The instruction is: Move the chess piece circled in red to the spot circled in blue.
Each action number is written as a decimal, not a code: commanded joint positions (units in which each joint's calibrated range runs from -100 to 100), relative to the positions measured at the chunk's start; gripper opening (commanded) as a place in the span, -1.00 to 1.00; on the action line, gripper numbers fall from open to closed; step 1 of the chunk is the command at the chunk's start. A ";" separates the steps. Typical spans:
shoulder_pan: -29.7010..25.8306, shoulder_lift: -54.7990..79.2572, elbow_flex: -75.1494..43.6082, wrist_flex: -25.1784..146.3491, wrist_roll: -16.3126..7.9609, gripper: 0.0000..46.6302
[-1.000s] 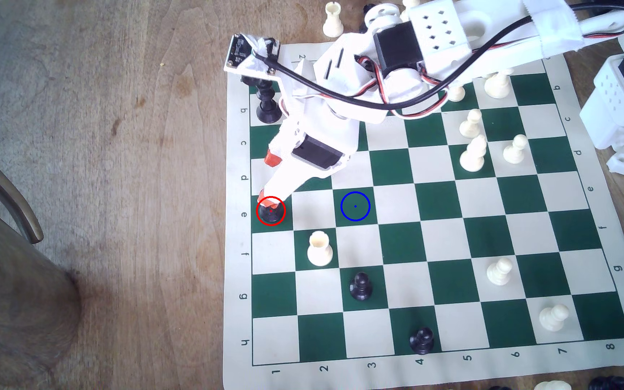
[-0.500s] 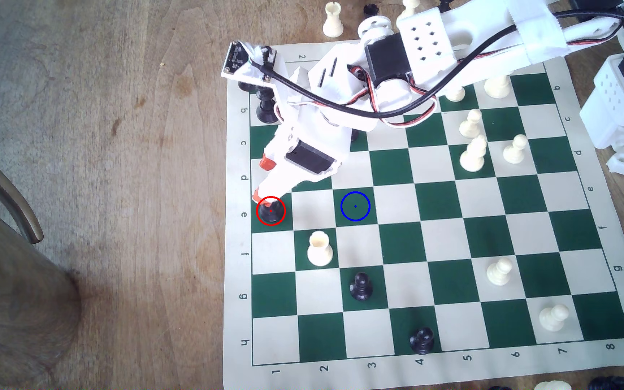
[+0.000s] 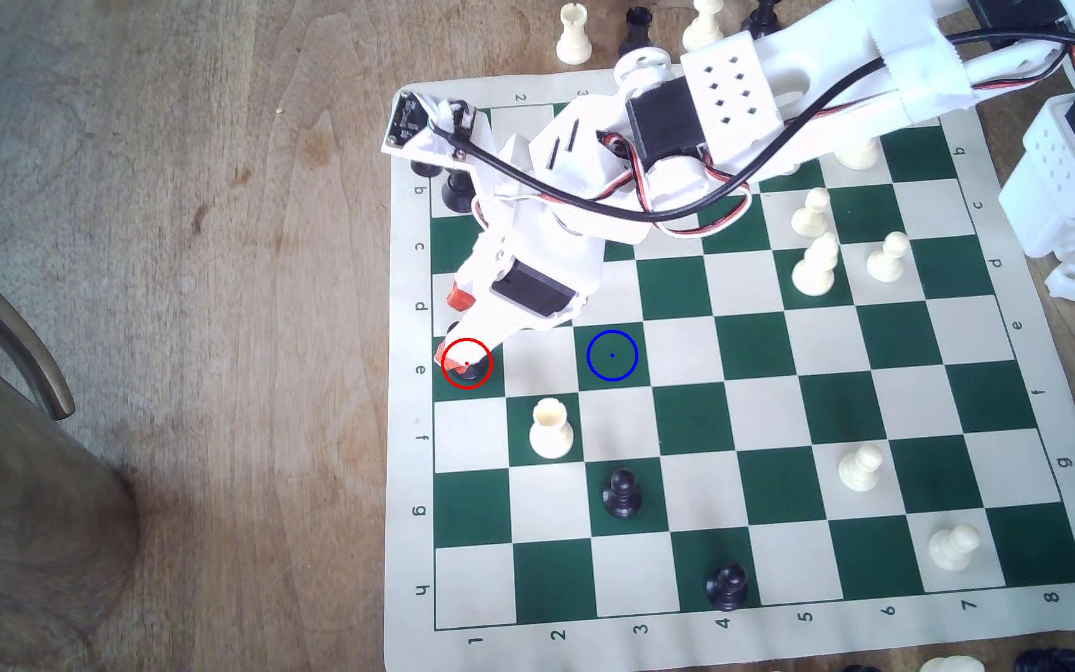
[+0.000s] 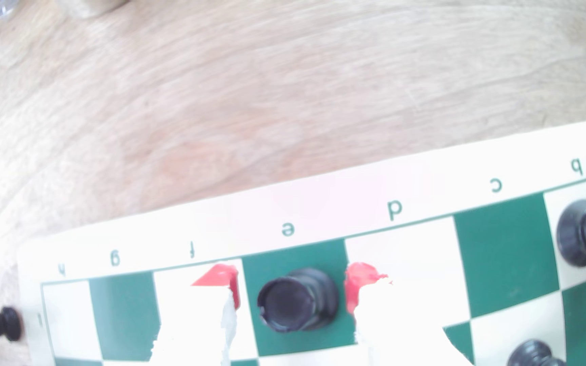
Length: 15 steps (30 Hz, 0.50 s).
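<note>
In the wrist view, the short black rook with a notched flat top (image 4: pixel 297 299) is seen standing upright on the dark green square of file e at the board's edge row. The red-tipped jaws of the white gripper (image 4: pixel 293 292) are seen spread apart, one red fingertip (image 4: pixel 233 286) on each side of the rook, and a narrow strip of green is visible between each tip and the piece, so nothing is gripped. In the exterior view this gap cannot be made out: the rook (image 3: pixel 469 373) is largely covered by the gripper (image 3: pixel 457 362), and only a dark sliver is seen inside the thin red ring.

The green square marked with a thin blue ring and centre dot (image 3: pixel 612 355) is shown by the exterior view two files to the exterior view's right of the rook, in the same row, with nothing standing on it. A cream-white rook (image 3: pixel 550 428) is seen one row nearer the camera, between the two marked squares. Round-headed black pawns (image 3: pixel 621 494) and several cream pieces (image 3: pixel 816 265) are spread over the green-and-cream roll-up chessboard (image 3: pixel 415 413), which is laid flat on the brown wooden counter (image 3: pixel 199 258). More pieces are stood off the board on the counter beyond its far edge.
</note>
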 commanded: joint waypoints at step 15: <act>-0.16 -0.96 -4.79 -0.15 -0.39 -0.30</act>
